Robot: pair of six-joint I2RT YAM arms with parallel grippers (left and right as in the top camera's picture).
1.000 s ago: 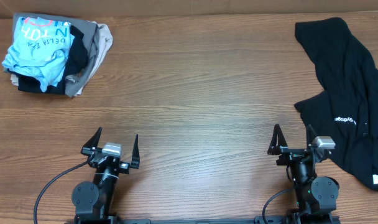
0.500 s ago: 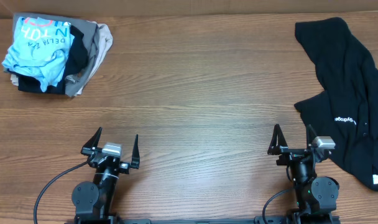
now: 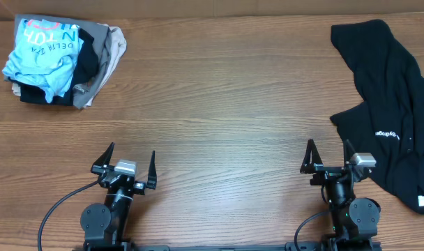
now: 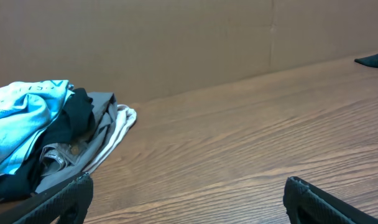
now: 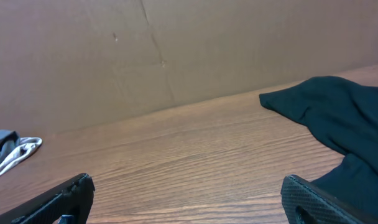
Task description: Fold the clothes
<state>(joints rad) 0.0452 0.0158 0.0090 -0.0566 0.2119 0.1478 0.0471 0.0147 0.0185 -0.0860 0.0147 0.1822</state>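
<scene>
The black garment [image 3: 393, 104] lies crumpled at the table's right side, with a small line of white lettering and a white tag near its front corner. It also shows in the right wrist view [image 5: 338, 118], at the right, and its tip at the far right of the left wrist view [image 4: 374, 60]. My left gripper [image 3: 126, 159] is open and empty near the front edge, left of centre; its fingers show in the left wrist view [image 4: 189, 190]. My right gripper [image 3: 329, 155] is open and empty, just left of the garment's front part; its fingers frame bare wood in the right wrist view [image 5: 188, 190].
A pile of clothes [image 3: 58, 59] sits at the back left: a light-blue T-shirt with printed letters on top of grey, beige and black pieces. It also shows in the left wrist view [image 4: 52, 140]. A brown cardboard wall [image 5: 176, 50] stands behind the wooden table [image 3: 219, 104].
</scene>
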